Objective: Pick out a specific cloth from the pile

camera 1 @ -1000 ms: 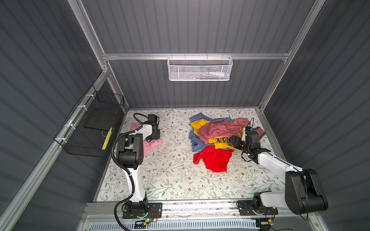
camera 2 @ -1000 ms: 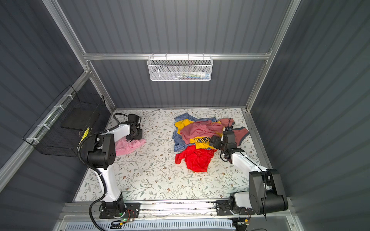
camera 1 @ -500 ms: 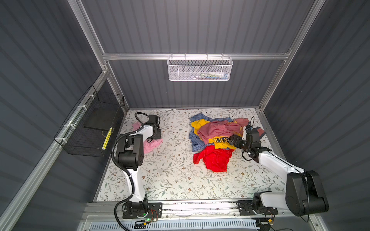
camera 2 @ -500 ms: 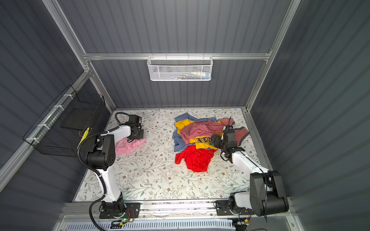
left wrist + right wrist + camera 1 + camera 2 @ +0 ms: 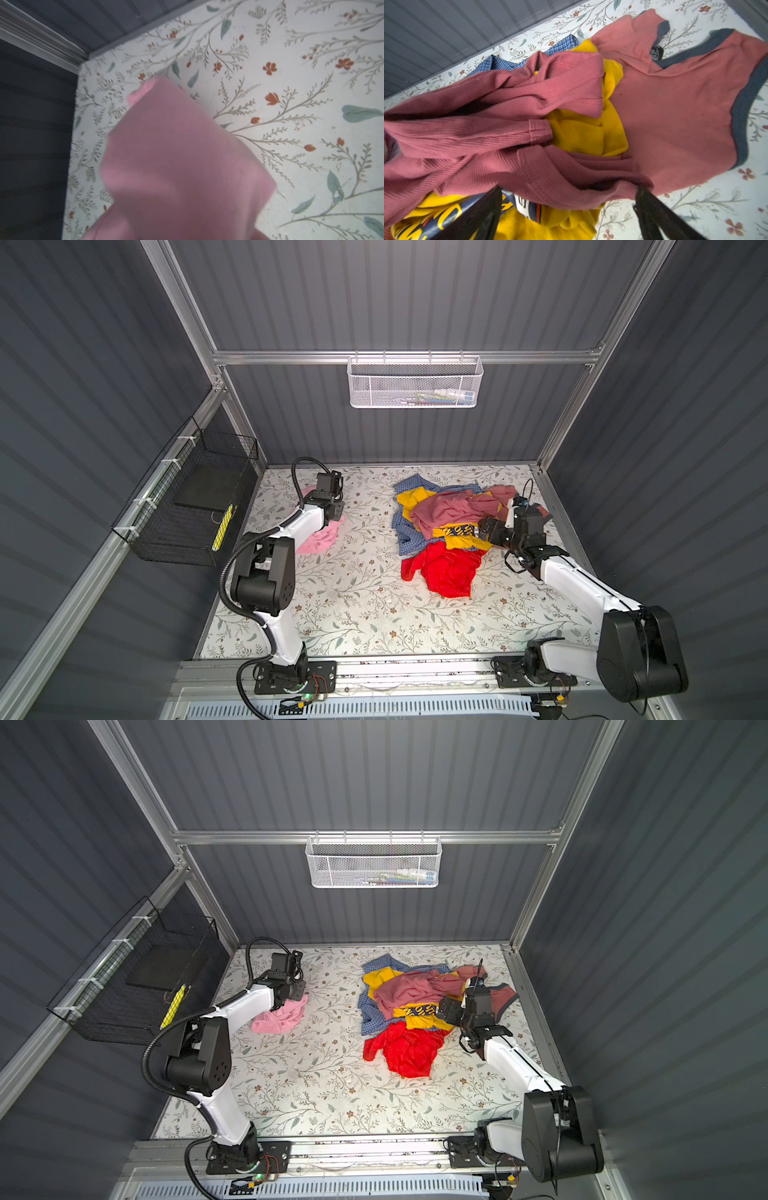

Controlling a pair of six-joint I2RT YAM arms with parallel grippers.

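Left wrist view is basically all pink: the cloth (image 5: 182,166) fills the lower middle of the shot and comes right up to the lens, so the fingers are hidden behind it. I honestly can't tell whether the left jaws are pinching it or just sitting on top of it.

In both top views the cloth (image 5: 320,537) lies by itself on the left side of the table (image 5: 353,605), well apart from the pile (image 5: 444,518). So it looks to me like the separating part is done, or close to it. The left gripper (image 5: 332,512) sits right at the cloth's far end, which bunches up toward it. The rest of the fabric trails back from there toward the arm's own base, so the long axis runs roughly along the forearm. Any lift or drag would happen from that far end.

The left arm is obviously the one in reach. The right gripper (image 5: 569,191) is over at the pile with its jaws spread wide and nothing clamped. The dusty-rose garment (image 5: 508,104) lies just ahead of its fingertips, with the yellow lettered one under it.

The surface is a flat floral-print sheet with plenty of bare room between the cloth and the pile. The tight spots are the back wall and the black wire basket (image 5: 187,506) on the left wall, both near the left gripper. My guess is that the risk is a loose tail snagging if it goes that way.
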